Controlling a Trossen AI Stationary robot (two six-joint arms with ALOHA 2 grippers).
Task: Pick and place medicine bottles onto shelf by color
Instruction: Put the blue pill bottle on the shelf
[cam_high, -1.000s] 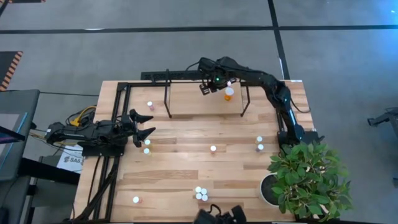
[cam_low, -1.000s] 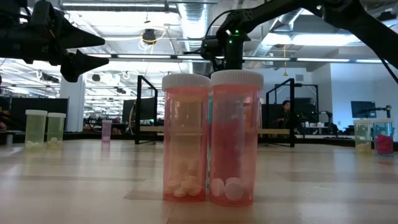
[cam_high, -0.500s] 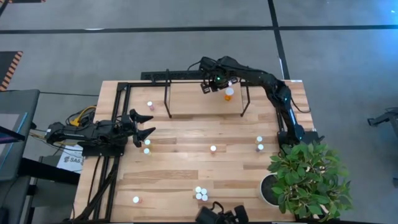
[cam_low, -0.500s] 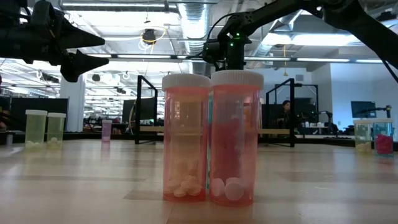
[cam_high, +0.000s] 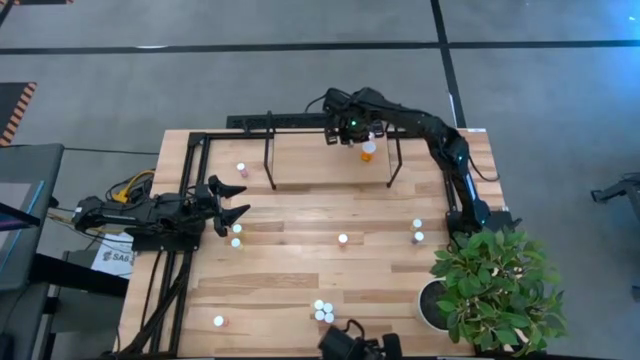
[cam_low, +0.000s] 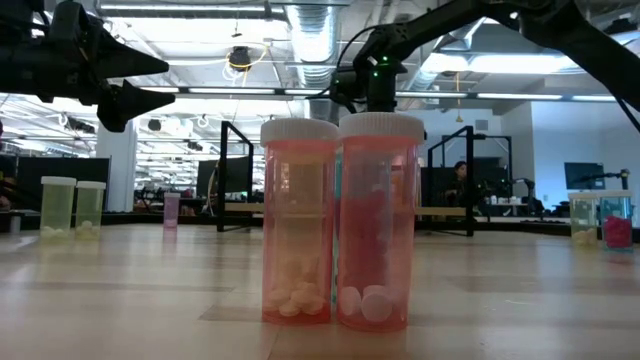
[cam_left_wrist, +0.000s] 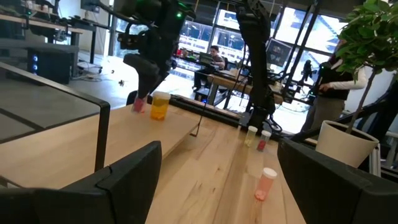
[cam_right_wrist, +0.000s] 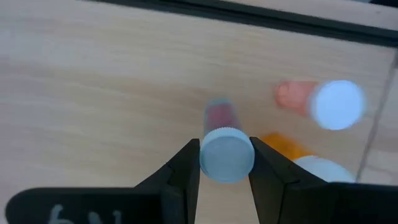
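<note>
My right gripper (cam_right_wrist: 225, 163), upper centre over the shelf (cam_high: 320, 160), pinched a light, rigid, slippery pink bottle (cam_right_wrist: 226, 152) at its cap; left gripper (cam_high: 232, 203) fingers gaped empty.

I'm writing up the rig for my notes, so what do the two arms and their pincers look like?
Both arms are dark, jointed and slim. The left pincer has two pointed black fingers, with yellow and orange cables bundled behind its base. The right pincer has flat dark fingers, and a small green light glows on its wrist.

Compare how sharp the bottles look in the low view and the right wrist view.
Low view: two pink bottles up close are crisp; the room behind is softer. Right wrist view: the white-capped bottle in the right gripper is fairly sharp; the shelf below is blurred.
</note>
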